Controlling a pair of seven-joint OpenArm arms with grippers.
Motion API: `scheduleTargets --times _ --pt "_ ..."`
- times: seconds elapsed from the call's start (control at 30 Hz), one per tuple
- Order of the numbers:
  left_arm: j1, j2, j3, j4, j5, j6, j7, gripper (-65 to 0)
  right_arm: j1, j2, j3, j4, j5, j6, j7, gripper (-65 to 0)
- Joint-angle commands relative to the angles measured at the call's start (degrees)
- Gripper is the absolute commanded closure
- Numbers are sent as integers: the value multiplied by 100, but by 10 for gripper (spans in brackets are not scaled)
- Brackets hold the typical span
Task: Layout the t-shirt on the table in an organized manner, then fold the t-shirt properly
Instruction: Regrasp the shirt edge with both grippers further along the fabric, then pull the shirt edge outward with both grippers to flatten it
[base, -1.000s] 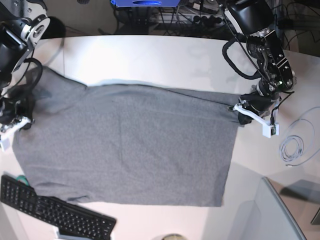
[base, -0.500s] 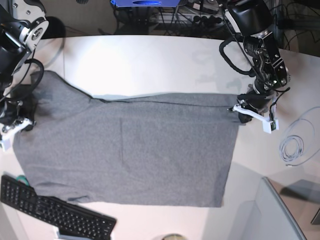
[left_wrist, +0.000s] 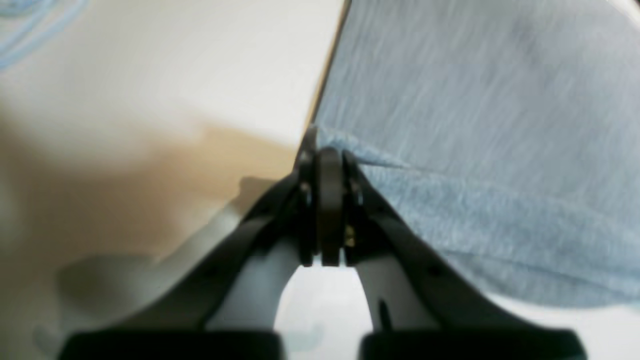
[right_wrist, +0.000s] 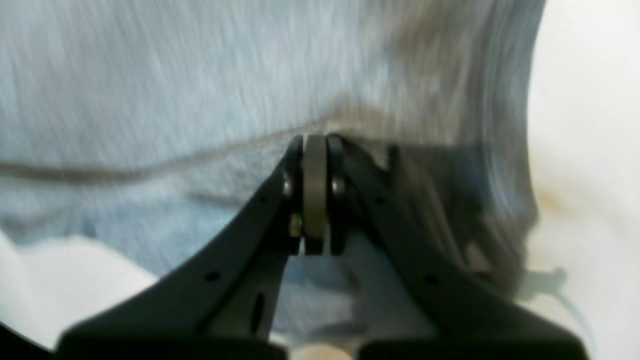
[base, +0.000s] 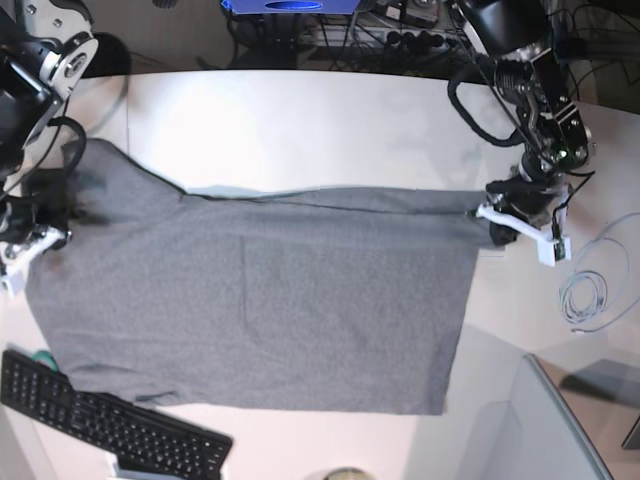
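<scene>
The heather-grey knit t-shirt (base: 260, 300) lies spread across our white bench (base: 300, 125). Left gripper (base: 484, 213), at 3 o'clock, pinches its edge; right gripper (base: 42, 240), at 9 o'clock, likewise clamps the fabric.

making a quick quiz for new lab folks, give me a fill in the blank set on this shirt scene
1. The t-shirt lies spread on the white ____.
2. The left gripper is shut on the shirt's ____.
3. The black ____ sits by the shirt's lower corner in the base view.
Missing words: table; edge; keyboard
</scene>
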Motion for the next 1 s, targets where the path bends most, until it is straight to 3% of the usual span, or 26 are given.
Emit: scheduleTargets --times 0.0,0.13,0.37,0.97 --pt "98 -47 -7 298 -69 -32 -91 0 -18 122 28 359 100 195 -90 -2" --pt "924 -47 -7 1098 -78 -32 -91 0 -616 -19 46 1352 197 288 -767 -2" --pt "1848 -65 -42 1670 -78 -32 -91 0 -1539 -142 46 2310 197 288 -1153 -2" --pt "2762 -38 -15 1678 -78 -32 -118 0 -2155 -212 46 2442 197 288 -1189 -2"
